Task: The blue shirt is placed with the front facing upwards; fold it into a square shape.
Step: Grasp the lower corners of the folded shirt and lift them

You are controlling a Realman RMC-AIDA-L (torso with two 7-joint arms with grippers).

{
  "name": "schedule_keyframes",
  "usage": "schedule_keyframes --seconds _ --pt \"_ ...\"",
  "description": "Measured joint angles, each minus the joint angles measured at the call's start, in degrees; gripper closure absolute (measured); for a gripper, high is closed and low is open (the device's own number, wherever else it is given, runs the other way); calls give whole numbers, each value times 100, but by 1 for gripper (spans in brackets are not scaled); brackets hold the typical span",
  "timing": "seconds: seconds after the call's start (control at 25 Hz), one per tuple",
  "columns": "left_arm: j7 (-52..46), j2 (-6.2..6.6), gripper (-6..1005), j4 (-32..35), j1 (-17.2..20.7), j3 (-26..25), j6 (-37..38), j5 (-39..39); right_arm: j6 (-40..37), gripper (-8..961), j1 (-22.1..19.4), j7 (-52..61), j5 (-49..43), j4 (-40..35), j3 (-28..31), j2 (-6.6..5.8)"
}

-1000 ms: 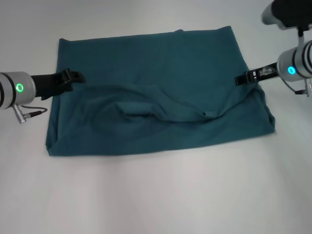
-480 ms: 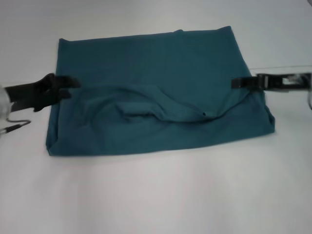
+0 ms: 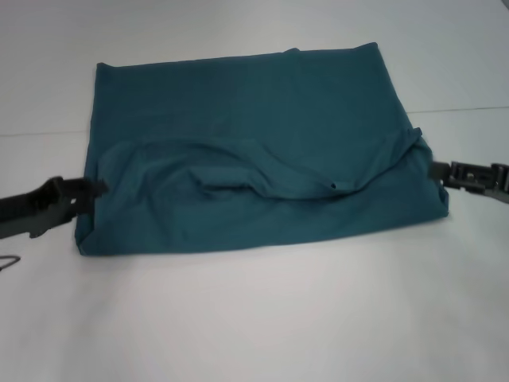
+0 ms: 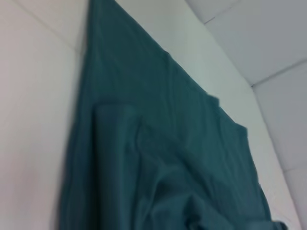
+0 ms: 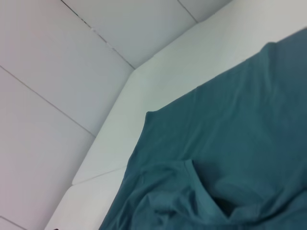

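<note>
**Head view: both grippers at the shirt's side edges**

Head view shows us the shirt [image 3: 254, 151] lying on the white table [image 3: 254, 318], partly folded into a broad, roughly rectangular shape. Its far edge is nearly straight, with a small bump right of its middle. Across the middle runs a curved fold line, where a nearer layer lies over the farther part, and a short raised crease sits just left of centre. No lettering shows on the cloth we can see.

We see the left gripper [image 3: 94, 188] low over the table at the shirt's left edge, its tips right at the cloth about halfway along that side. Its fingers are partly open, but we cannot tell whether they have any cloth between them.

We find the right gripper [image 3: 437, 169] at the opposite side, its tips meeting the shirt's right edge just below the point where the upper layer ends. Its fingers are partly open, but we cannot tell if they pinch the fabric.

From the left wrist view we see only the shirt [image 4: 158, 163], its folded layers running away along the table. From the right wrist view we see the shirt [image 5: 240, 143] again, with a rumpled pocket of cloth near the camera and pale panelled walls beyond the table.
</note>
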Motion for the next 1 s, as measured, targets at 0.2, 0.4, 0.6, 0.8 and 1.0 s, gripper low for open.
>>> schedule_keyframes --seconds 0.2,0.4,0.6,0.8,1.0 --pt "566 -37 546 -2 51 4 152 38 -62 312 -14 -236 -8 296 126 -95" --pt "749 -102 531 -4 53 150 -244 211 -31 318 13 -303 -10 330 134 -112" --pt "871 -122 443 -3 56 321 -646 252 -14 325 29 -325 -10 332 137 -114" --pt "874 -132 300 -15 45 378 -780 454 -5 331 37 -328 -10 332 143 -114" --pt "876 -147 287 -47 49 377 -840 525 -4 337 38 -330 -9 332 151 -114"
